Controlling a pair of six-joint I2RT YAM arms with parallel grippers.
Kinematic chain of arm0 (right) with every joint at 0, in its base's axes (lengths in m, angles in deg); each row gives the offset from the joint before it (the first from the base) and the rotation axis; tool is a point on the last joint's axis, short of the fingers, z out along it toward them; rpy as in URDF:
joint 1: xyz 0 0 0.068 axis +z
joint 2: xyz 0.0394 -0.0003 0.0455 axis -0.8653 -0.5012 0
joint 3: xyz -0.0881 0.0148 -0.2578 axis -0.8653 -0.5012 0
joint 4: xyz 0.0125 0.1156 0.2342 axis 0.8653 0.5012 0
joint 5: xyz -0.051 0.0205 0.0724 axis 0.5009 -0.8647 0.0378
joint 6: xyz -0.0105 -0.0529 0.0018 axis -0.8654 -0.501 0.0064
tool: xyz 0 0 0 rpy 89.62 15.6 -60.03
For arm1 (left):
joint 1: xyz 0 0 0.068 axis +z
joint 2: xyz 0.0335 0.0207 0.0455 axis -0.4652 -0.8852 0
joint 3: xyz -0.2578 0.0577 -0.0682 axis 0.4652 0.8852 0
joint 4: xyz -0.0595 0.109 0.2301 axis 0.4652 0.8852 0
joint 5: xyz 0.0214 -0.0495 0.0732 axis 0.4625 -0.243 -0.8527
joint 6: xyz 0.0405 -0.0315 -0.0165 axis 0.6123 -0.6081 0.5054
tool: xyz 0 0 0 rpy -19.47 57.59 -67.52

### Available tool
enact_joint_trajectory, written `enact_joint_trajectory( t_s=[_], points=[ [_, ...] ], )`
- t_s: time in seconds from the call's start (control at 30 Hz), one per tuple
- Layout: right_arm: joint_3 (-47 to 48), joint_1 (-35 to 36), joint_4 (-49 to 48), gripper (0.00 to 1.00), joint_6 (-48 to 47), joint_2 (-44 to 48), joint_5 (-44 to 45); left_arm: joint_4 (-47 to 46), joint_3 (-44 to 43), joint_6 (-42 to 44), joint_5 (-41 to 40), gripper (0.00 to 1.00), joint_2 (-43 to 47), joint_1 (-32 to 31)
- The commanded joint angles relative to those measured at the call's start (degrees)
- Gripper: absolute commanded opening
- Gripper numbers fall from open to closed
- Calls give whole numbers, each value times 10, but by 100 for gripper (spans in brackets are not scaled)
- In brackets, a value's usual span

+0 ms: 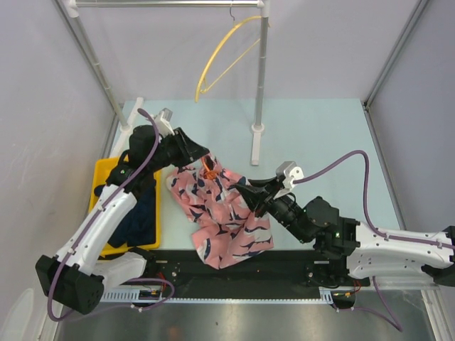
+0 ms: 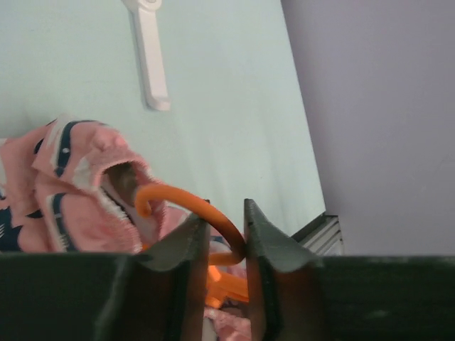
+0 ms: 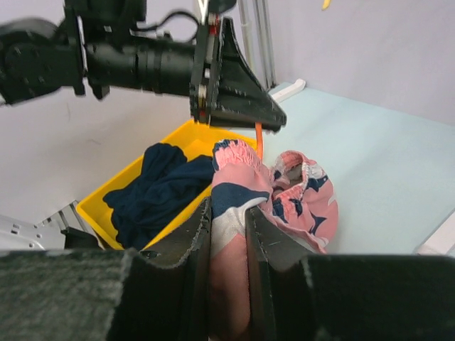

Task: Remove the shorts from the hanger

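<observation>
The salmon-pink printed shorts (image 1: 222,217) are held up above the table and still hang on an orange hanger (image 1: 208,169). My left gripper (image 1: 203,158) is shut on the hanger's hook (image 2: 186,201), seen between its jaws in the left wrist view (image 2: 226,229). My right gripper (image 1: 243,192) is shut on a fold of the pink shorts (image 3: 231,199) and holds it between its jaws (image 3: 227,222). The left gripper (image 3: 242,92) shows above the shorts in the right wrist view. The dark navy shorts (image 1: 142,213) lie in the yellow bin, also in the right wrist view (image 3: 160,193).
The yellow bin (image 1: 99,186) stands at the table's left edge. A white clothes rack's pole (image 1: 261,78) and foot (image 2: 151,64) stand behind the shorts, with an empty yellow hanger (image 1: 213,64) on its bar. Purple walls close in both sides.
</observation>
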Motion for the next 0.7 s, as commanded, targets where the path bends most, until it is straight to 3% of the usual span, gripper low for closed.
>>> enact_joint_trajectory(
  t_s=[0.0, 0.07, 0.13, 0.2, 0.27, 0.4, 0.57, 0.67],
  points=[
    [5, -29, -5, 0, 37, 13, -83, -19, -83, 46, 18, 12, -19, 27],
    [5, -57, 8, 0, 51, 12, -99, 11, -125, 69, 0, 1, -30, 30],
    [8, -75, 22, 0, 66, 12, -87, 23, -156, 85, -30, 0, -26, 30],
    [18, -113, 56, 15, 90, 11, -72, 37, -168, 90, -58, 0, -19, 30],
    [35, -147, 108, 37, 111, -2, -73, 26, -171, 90, -87, 0, -1, 29],
    [97, -209, 167, 62, 135, -40, -99, -3, -163, 79, -144, 0, 23, 24],
    [203, -208, 305, 84, 162, -111, -51, 4, -179, 103, -275, 0, 26, -31],
    [265, -195, 352, 88, 174, -152, -24, -11, -166, 122, -339, 0, 36, -71]
  ],
)
